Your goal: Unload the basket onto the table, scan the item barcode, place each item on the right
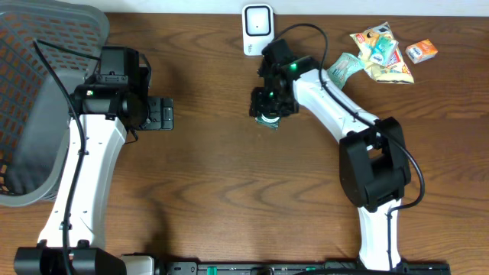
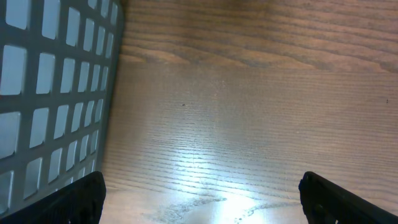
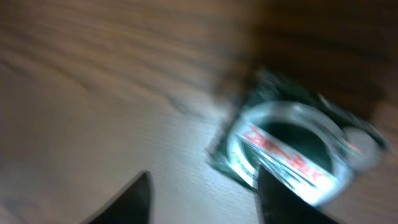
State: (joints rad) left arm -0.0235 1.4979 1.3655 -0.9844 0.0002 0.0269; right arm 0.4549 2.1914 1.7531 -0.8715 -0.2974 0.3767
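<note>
Far left, beside the grey mesh basket (image 2: 50, 93), the left gripper (image 2: 199, 202) stands wide open and empty over the bare table (image 2: 249, 93), well apart from the work. The right gripper (image 3: 202, 199) is nearer, its jaws partly apart and gripping nothing. The green packet (image 3: 292, 146) lies just to their right, slanting down-right, its edge behind the jaw on that side. Only the overhead view shows the white scanner (image 1: 257, 29) close beyond; the right wrist view is blurred.

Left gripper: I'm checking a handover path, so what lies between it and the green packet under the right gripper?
Nothing but bare wooden table between the left gripper and the green packet; the overhead view shows that stretch.
</note>
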